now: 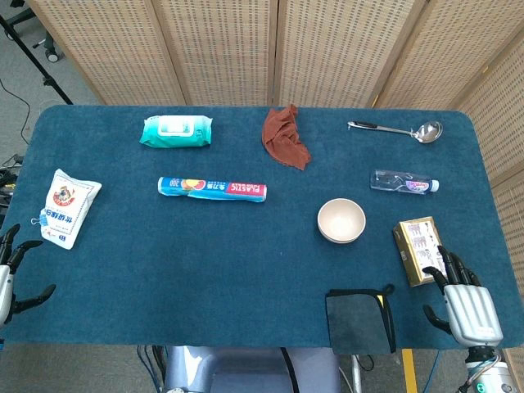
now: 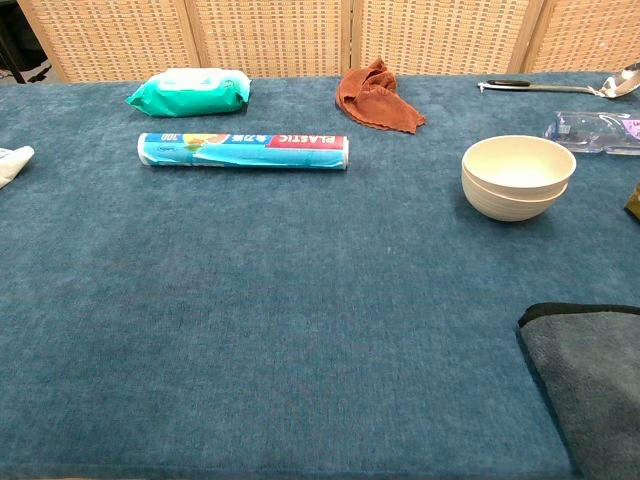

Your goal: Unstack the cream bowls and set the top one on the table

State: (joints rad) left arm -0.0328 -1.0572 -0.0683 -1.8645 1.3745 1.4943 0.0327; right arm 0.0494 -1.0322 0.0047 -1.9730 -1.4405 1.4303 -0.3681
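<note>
Cream bowls sit nested on the table, untouched, while my right hand and left hand rest empty, fingers spread, at the near edge.

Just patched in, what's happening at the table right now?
Nothing is being handled yet. The cream bowls sit stacked on the blue table, right of centre. The right hand rests open at the near right edge beside a yellow box; the left hand is open at the left edge. Neither touches the bowls.
</note>
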